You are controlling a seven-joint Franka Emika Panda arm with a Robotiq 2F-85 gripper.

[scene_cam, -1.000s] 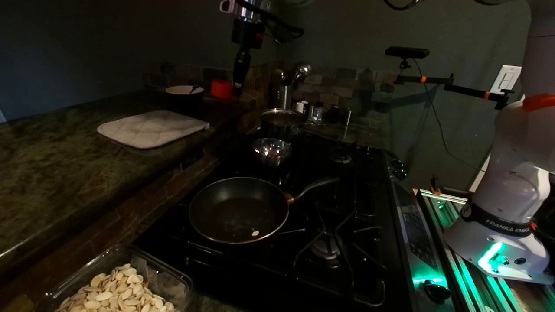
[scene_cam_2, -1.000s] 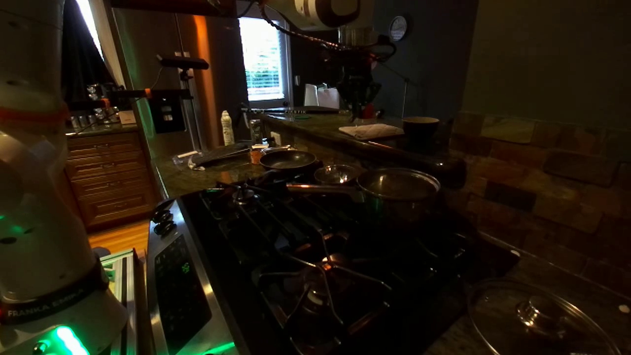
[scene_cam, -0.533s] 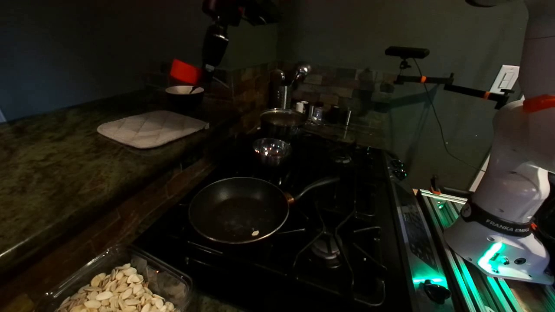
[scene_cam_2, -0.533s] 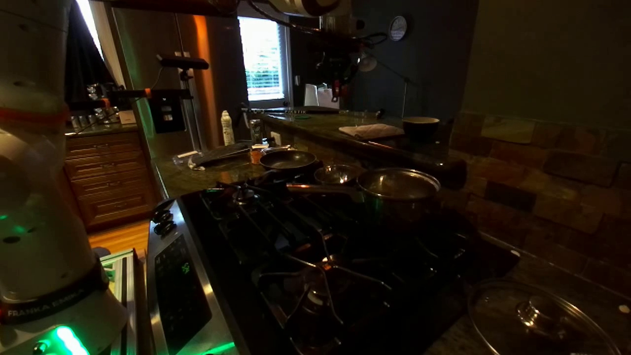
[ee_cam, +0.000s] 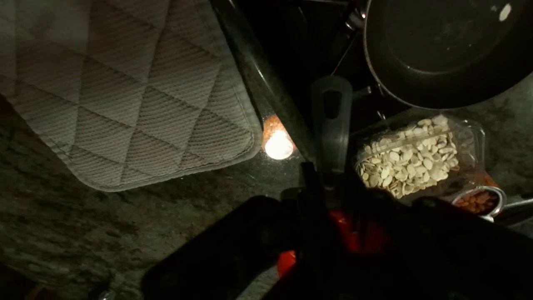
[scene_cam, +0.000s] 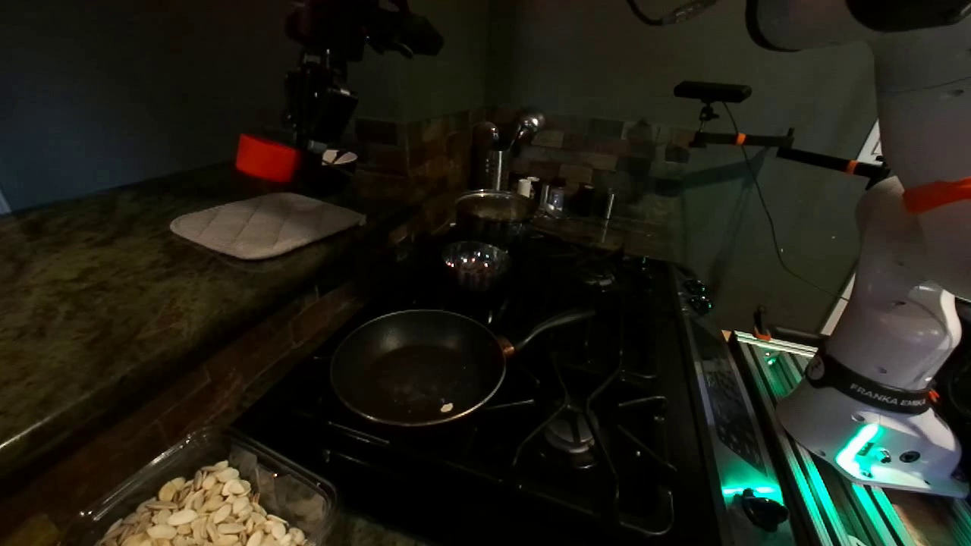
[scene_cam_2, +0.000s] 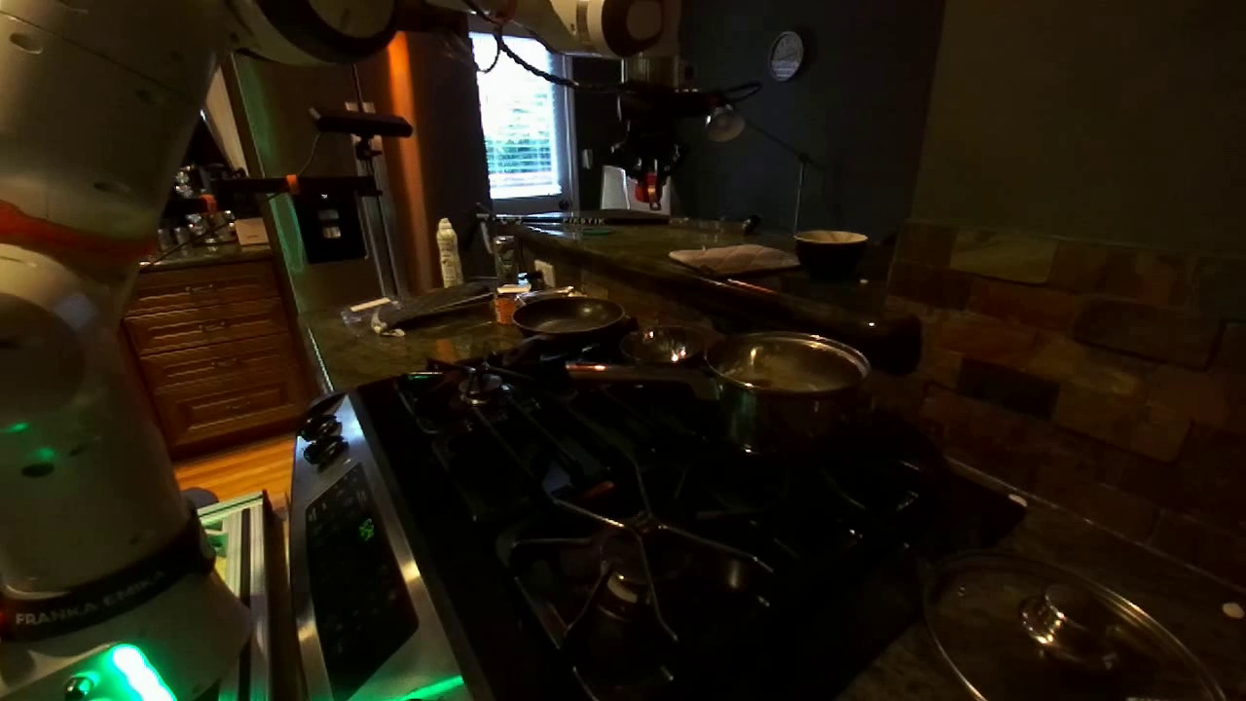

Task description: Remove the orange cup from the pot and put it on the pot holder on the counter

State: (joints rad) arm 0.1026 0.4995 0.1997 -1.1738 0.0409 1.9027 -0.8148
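Note:
The orange cup (scene_cam: 267,158) hangs in the air above the counter, beyond the pot holder (scene_cam: 265,226) in an exterior view. Its red body also shows in an exterior view (scene_cam_2: 650,187) and partly in the wrist view (ee_cam: 285,263). My gripper (scene_cam: 311,148) is shut on the cup near its grey handle (ee_cam: 333,125); the dark fingers hide most of the cup in the wrist view. The pot holder lies flat, quilted and pale, at upper left in the wrist view (ee_cam: 145,91). The silver pot (scene_cam_2: 787,389) with a long handle stands on the stove, well away from the cup.
A black frying pan (scene_cam: 417,371) and a small metal bowl (scene_cam: 476,265) sit on the stove. A bowl with a white inside (scene_cam_2: 830,255) stands beside the pot holder. A clear tub of seeds (ee_cam: 408,162) is beside the stove. A glass lid (scene_cam_2: 1066,623) lies in front.
My gripper has carried the orange cup leftward in both exterior views, past the bowl with the white inside. The cup rose, then came lower again. The pot holder and pans have not moved.

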